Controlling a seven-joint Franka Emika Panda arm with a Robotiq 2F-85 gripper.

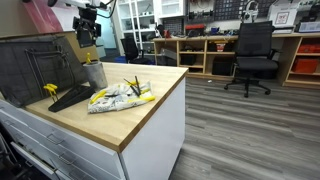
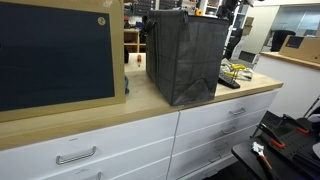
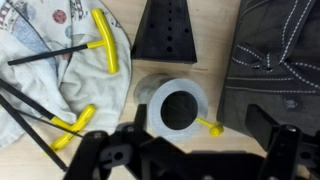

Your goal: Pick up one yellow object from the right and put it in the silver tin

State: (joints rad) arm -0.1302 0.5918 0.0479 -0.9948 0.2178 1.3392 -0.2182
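Note:
The silver tin point(image 3: 178, 108) stands upright on the wooden counter, seen from above in the wrist view; it also shows in an exterior view point(image 1: 93, 72). A yellow-handled tool point(image 3: 208, 125) leans in the tin, its yellow end sticking out over the rim. More yellow T-handle tools point(image 3: 105, 42) point(image 3: 72, 128) lie on a printed cloth point(image 3: 35, 80) beside the tin. My gripper point(image 3: 190, 160) hangs above the tin with its fingers wide apart and nothing between them; it also shows high over the counter in an exterior view point(image 1: 88, 28).
A black wedge-shaped block point(image 3: 168, 30) lies just beside the tin. The large dark grey fabric bin point(image 3: 280, 60) point(image 2: 185, 55) stands close beside the tin. The cloth with tools point(image 1: 120, 97) lies near the counter's edge. An office chair point(image 1: 252, 55) stands on the floor.

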